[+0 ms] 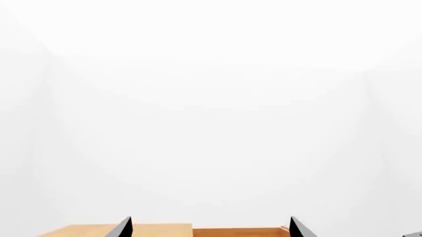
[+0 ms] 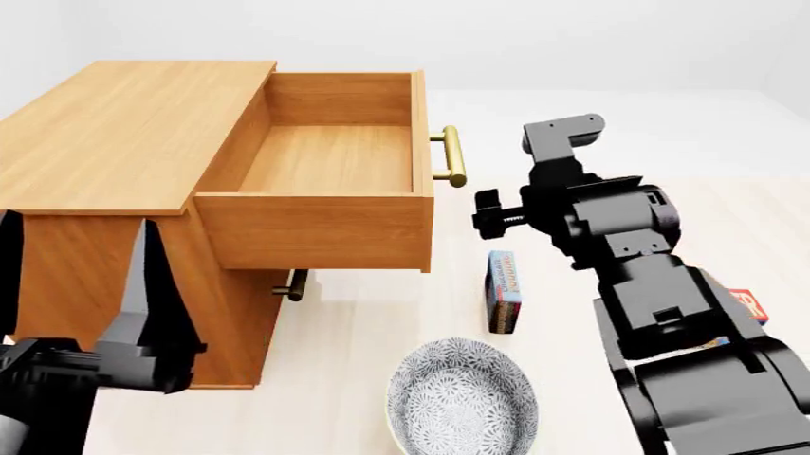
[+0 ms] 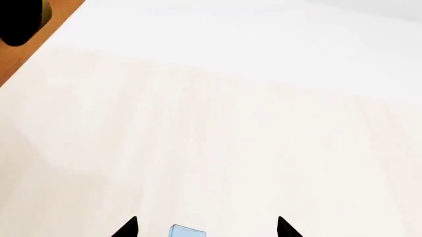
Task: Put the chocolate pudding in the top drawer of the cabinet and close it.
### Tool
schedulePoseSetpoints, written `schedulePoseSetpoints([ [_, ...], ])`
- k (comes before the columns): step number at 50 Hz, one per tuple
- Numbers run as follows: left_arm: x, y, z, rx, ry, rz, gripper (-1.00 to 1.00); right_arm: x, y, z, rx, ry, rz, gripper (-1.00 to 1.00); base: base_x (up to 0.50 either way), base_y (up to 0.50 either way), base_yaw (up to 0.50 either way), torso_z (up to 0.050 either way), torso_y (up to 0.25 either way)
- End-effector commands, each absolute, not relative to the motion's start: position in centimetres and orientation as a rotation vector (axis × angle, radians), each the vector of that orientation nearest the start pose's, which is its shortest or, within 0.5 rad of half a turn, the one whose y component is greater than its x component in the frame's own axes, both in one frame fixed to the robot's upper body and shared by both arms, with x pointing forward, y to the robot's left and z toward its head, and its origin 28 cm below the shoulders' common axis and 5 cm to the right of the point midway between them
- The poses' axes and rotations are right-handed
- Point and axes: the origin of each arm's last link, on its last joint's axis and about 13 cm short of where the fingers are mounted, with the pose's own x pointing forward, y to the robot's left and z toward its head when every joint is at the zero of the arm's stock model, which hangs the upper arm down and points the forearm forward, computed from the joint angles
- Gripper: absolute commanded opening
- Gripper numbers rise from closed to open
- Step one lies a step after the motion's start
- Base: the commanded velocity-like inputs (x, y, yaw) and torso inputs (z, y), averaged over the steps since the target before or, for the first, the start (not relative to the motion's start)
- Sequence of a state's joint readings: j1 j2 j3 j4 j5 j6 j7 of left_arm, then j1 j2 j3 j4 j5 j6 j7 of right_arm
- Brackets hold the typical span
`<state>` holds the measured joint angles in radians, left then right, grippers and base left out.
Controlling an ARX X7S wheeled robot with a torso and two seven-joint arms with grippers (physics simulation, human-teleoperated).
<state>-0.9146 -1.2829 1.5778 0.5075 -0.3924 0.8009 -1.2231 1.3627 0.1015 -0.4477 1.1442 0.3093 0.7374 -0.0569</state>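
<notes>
The cabinet [image 2: 127,133] stands at the left in the head view. Its top drawer [image 2: 322,161] is pulled out wide and looks empty, its brass bar handle [image 2: 450,156] facing my right arm. The chocolate pudding [image 2: 503,291] stands on its thin edge on the surface below the handle, beside the bowl. My right gripper [image 3: 206,228] is open and hangs above it. A blue corner of the box [image 3: 188,231] shows between the fingertips, apart from both. My left gripper [image 1: 209,228] is open and empty, low beside the cabinet's near side [image 2: 76,275]. Cabinet top [image 1: 118,230] and drawer show between its fingertips.
A patterned grey bowl [image 2: 462,398] sits in front of the pudding. A red butter box [image 2: 743,305] lies to the right, half hidden by my right arm [image 2: 608,227]. The lower drawer's small brass handle [image 2: 294,284] sits under the open drawer.
</notes>
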Motion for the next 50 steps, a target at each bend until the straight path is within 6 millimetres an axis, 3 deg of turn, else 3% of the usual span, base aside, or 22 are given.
schedulePoseSetpoints([
  [1, 16.7, 26.8, 16.5, -0.023, -0.645, -0.088, 1.00, 41.3, -12.0, 18.6, -0.159, 0.637, 0.087, 1.00, 0.00, 0.00, 0.00, 0.000, 0.000],
  [21, 17.1, 26.7, 16.1, -0.011, -0.629, -0.094, 1.00, 40.7, -11.8, 17.1, -0.046, 0.695, 0.101, 1.00, 0.00, 0.00, 0.00, 0.000, 0.000],
  [50, 17.0, 26.7, 16.0, -0.021, -0.618, -0.115, 1.00, 39.8, -11.9, 14.7, -0.053, 0.793, 0.116, 1.00, 0.00, 0.00, 0.00, 0.000, 0.000],
])
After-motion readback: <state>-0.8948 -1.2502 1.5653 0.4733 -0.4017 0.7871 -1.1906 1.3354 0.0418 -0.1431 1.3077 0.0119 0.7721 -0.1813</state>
